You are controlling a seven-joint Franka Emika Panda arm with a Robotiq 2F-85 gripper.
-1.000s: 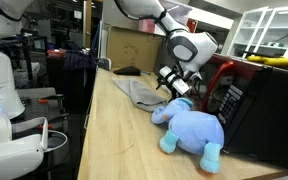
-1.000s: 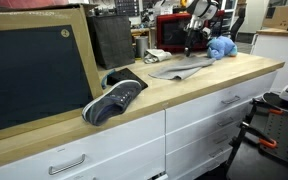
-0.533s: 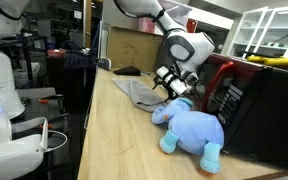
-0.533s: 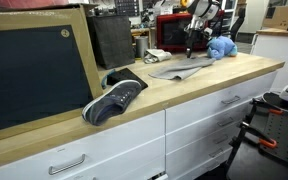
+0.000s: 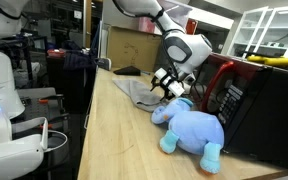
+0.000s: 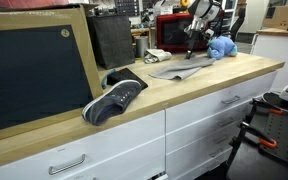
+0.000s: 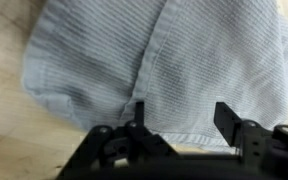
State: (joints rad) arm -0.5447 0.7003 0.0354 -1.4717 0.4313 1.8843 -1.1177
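A grey ribbed cloth (image 7: 174, 55) lies flat on the wooden counter and fills most of the wrist view. My gripper (image 7: 181, 118) hangs right over the cloth's hemmed edge, its two dark fingers (image 7: 227, 118) apart with fabric showing between them; whether the tips touch the cloth I cannot tell. In both exterior views the gripper (image 5: 170, 88) (image 6: 193, 43) points down at one end of the cloth (image 5: 136, 92) (image 6: 174, 69), just beside a blue plush elephant (image 5: 191, 128) (image 6: 220, 46).
A red-and-black microwave (image 5: 252, 105) stands behind the plush. A grey sneaker (image 6: 114, 98) lies nearer along the counter, beside a large cardboard box with a dark panel on its side. The counter's edge (image 6: 184, 95) drops to white drawers.
The gripper has sunk slightly toward the cloth and its fingers have come a little closer together. The cloth, plush and shoe have not moved.
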